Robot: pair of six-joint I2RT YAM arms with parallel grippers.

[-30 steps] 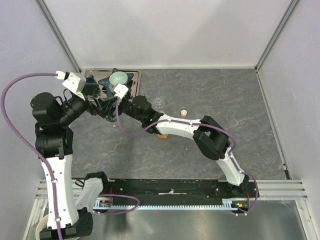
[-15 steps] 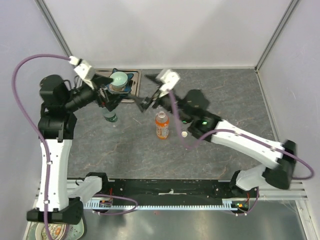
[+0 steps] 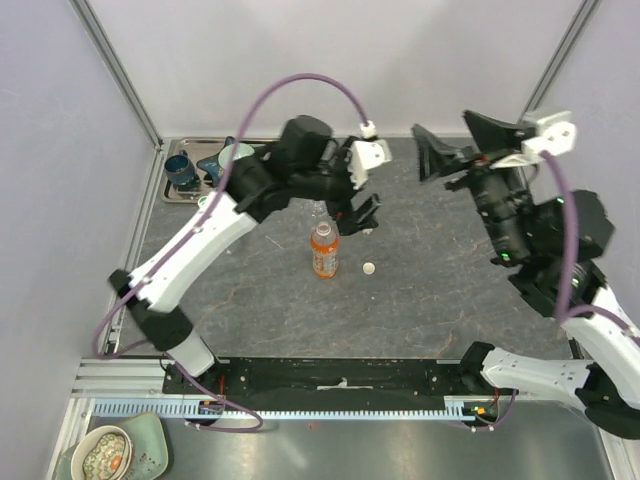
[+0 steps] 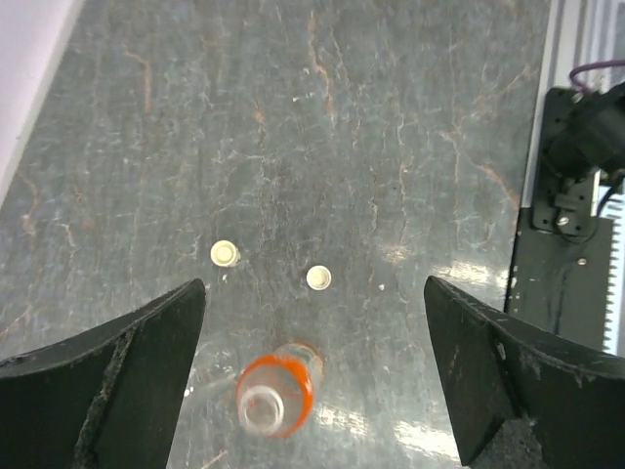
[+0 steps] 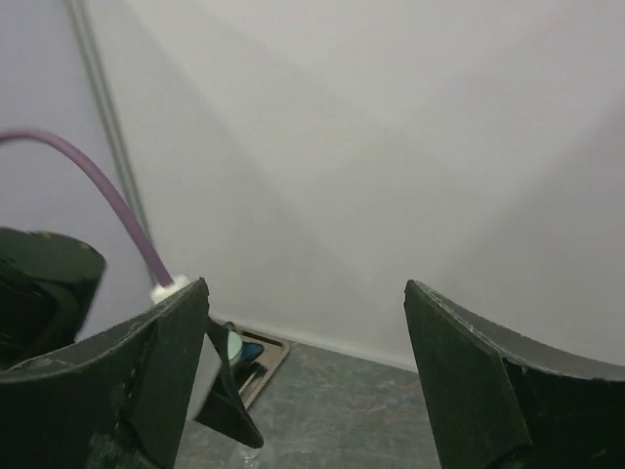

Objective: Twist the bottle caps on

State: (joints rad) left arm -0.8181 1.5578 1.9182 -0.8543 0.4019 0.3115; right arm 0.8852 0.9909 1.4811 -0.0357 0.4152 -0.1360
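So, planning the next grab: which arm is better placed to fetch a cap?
Left, probably: the left gripper hovers open over the orange bottle and caps; the right gripper points at the back wall.

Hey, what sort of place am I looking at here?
Likely a robot test cell: plain white panel walls in metal framing enclose a grey tabletop, with two arms bolted to a rail.

Desk (image 3: 450, 290): grey stone-look top, veined, smooth, faint sheen with glare patches.
Orange bottle (image 3: 323, 252): translucent plastic, glossy.
Cap (image 4: 318, 277) and second cap (image 4: 225, 253): cream plastic, matt.
Left end effector (image 4: 314, 282), fingers (image 4: 117, 376): black plastic, matt, scuffed, gritty edges.
Near rail (image 3: 105, 375): bare grooved metal.
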